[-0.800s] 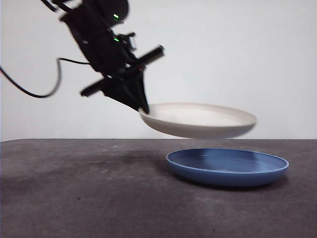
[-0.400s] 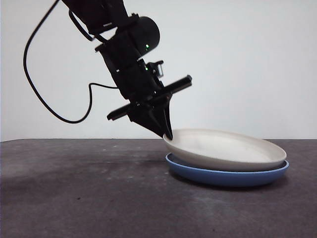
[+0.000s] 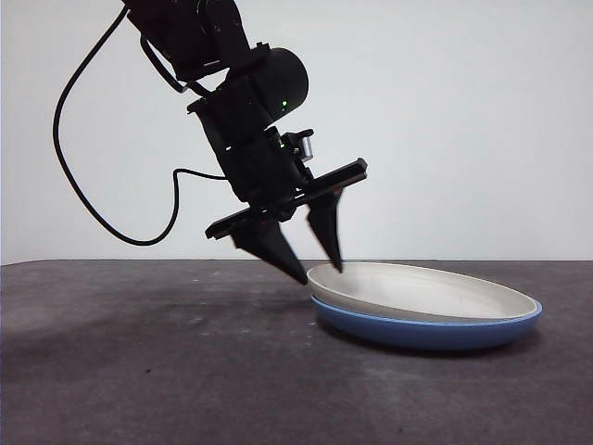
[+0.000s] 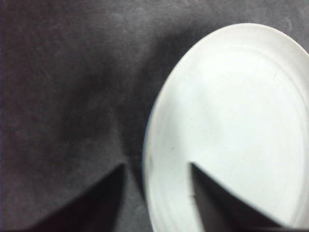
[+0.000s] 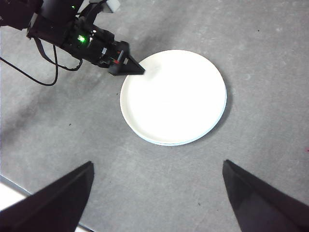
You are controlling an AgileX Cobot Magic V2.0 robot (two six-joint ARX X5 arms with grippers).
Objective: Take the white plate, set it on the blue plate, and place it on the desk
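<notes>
Black and wedge-tipped, the left end effector (image 3: 315, 269) has its jaws spread apart astride the near rim of the white plate (image 3: 422, 289), one tip outside the rim and one over the inside. That matte cream plate, round and shallow, sits nested in the glossy blue plate (image 3: 426, 331) on the rough, mottled dark grey counter (image 3: 139, 371). The right end effector (image 5: 157, 193) hangs high above, jaws wide apart, holding nothing.

Matte cream-white plate (image 3: 435, 289) with no pattern; glossy medium-blue plate (image 3: 426, 332) showing as a blue band beneath it; mottled dark grey desk (image 3: 148, 371) with small specks; black left gripper (image 3: 317, 270)
</notes>
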